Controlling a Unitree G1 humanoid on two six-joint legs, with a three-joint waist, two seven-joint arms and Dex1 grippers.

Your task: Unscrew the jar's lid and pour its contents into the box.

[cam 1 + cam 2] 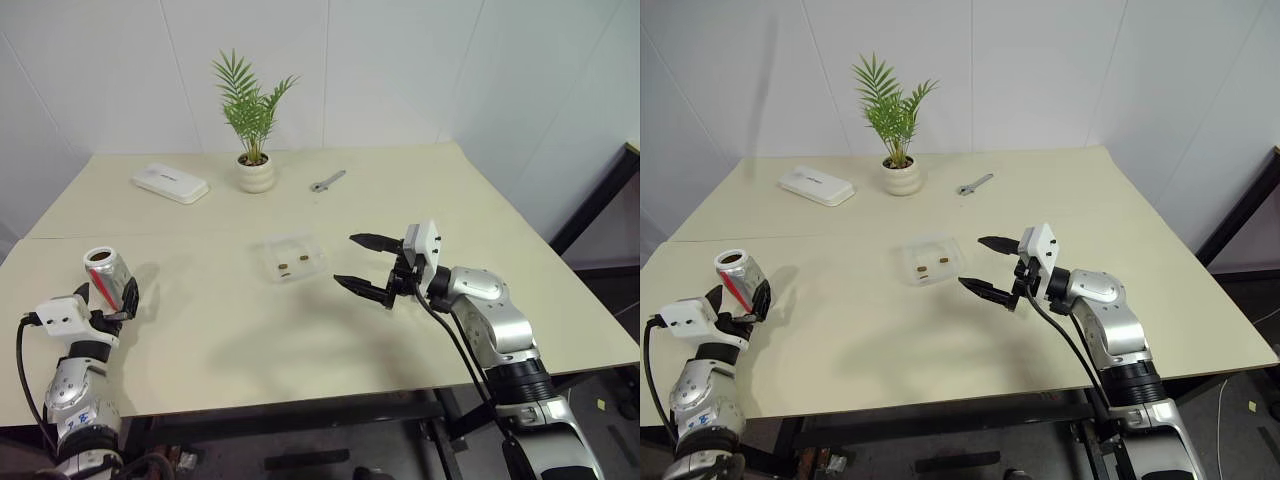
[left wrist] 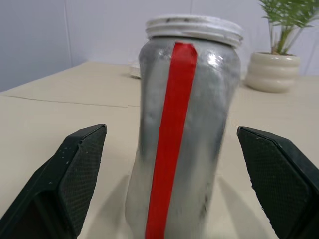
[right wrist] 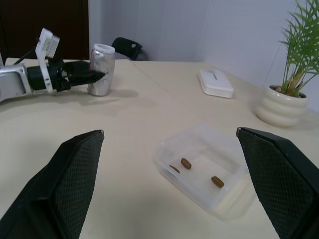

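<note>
The jar (image 1: 108, 275), grey with a red stripe, stands upright and uncapped near the table's left front corner. My left gripper (image 1: 106, 298) is open around it, and its fingers (image 2: 75, 169) stand clear of the jar's (image 2: 184, 124) sides. The lid is out of view. The box (image 1: 262, 252), a shallow clear tray, lies mid-table with the contents (image 3: 186, 163), three small brown pieces, inside it. My right gripper (image 1: 344, 259) hovers open just right of the box, pointing left, with nothing between its fingers.
At the back of the table stand a white flat case (image 1: 170, 182), a potted palm in a white pot (image 1: 255, 172) and a small metal wrench (image 1: 327, 180). A seam crosses the tabletop left of the box.
</note>
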